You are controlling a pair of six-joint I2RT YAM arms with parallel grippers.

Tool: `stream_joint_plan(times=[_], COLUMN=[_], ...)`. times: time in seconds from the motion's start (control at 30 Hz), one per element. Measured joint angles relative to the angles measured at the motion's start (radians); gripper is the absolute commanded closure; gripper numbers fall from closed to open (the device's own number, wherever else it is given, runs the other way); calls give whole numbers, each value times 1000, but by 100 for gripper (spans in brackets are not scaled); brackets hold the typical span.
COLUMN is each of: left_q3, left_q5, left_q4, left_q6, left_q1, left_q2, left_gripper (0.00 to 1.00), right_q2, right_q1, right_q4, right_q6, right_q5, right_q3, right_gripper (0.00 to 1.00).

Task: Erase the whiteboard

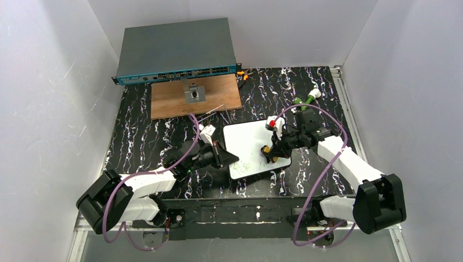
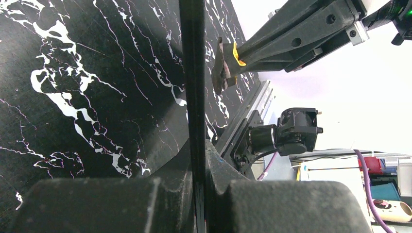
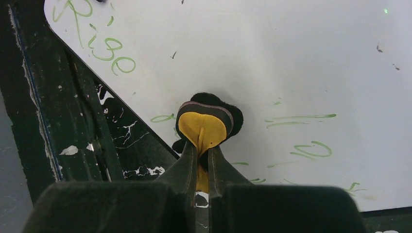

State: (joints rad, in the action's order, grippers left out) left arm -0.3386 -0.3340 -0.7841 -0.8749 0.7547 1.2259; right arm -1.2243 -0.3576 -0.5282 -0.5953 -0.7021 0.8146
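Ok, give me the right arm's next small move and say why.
Probably wipe the eraser sideways across the green strokes beside it. The right end effector is shut on it over the whiteboard, the left end effector clamps the board's edge, and those marks are not yet erased.

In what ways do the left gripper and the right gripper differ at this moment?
The left gripper clamps the whiteboard by its thin edge; the right gripper pinches a yellow eraser. The left sits beside the board, the right over its face. Both are shut.

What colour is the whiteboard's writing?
Green on the whiteboard, clearest in the right wrist view.
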Motion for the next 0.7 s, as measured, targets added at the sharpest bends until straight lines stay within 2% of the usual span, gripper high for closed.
stream_joint_plan(times=[0.13, 0.43, 0.7], left_q3=[2, 3, 5], left_q5=[0, 0, -3], left_q4=[-1, -3, -8], left_q6=[0, -1, 0], left_q1=[0, 0, -6], left_q2=[0, 0, 0], left_gripper=[100, 100, 100], right_q2=[0, -2, -1], right_q1=[12, 154, 117], right_q4=[5, 68, 24], right_q6=[10, 67, 29], right_q5=[16, 125, -4], right_q3=[0, 0, 0], right_gripper=[99, 99, 99])
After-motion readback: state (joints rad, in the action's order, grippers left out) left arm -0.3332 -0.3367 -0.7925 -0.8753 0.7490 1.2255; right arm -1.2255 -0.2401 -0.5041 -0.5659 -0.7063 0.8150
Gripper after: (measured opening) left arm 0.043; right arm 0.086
